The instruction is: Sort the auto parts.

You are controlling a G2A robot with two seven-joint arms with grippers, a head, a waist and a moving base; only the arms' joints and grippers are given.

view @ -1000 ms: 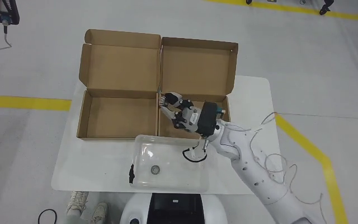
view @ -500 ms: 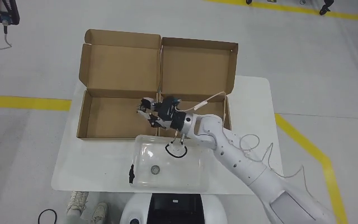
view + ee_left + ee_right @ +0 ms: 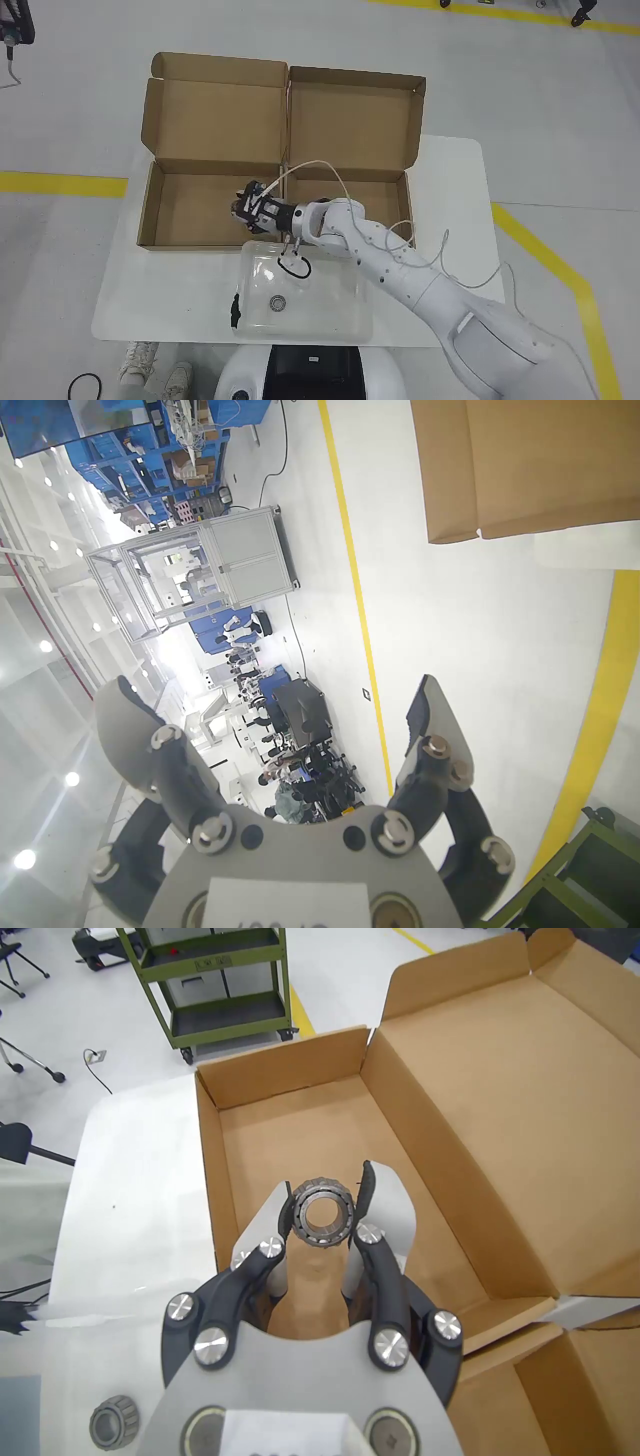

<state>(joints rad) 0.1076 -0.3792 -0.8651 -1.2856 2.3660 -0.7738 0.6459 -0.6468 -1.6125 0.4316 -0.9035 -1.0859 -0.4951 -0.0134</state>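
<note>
Clamping a steel bearing [image 3: 320, 1239], the right hand [image 3: 324, 1200] hangs over the left cardboard box [image 3: 280, 1128], apparently poised to drop it there. A second bearing [image 3: 277, 301] waits in the clear tray [image 3: 340, 312] on the white tabletop [image 3: 160, 290]. The left hand [image 3: 280, 710], spread and empty, faces a yellow-lined workshop floor [image 3: 475, 625].

White table [image 3: 450, 170] carries left box [image 3: 190, 210], right box [image 3: 380, 195] (both open), clear tub [image 3: 330, 300].
</note>
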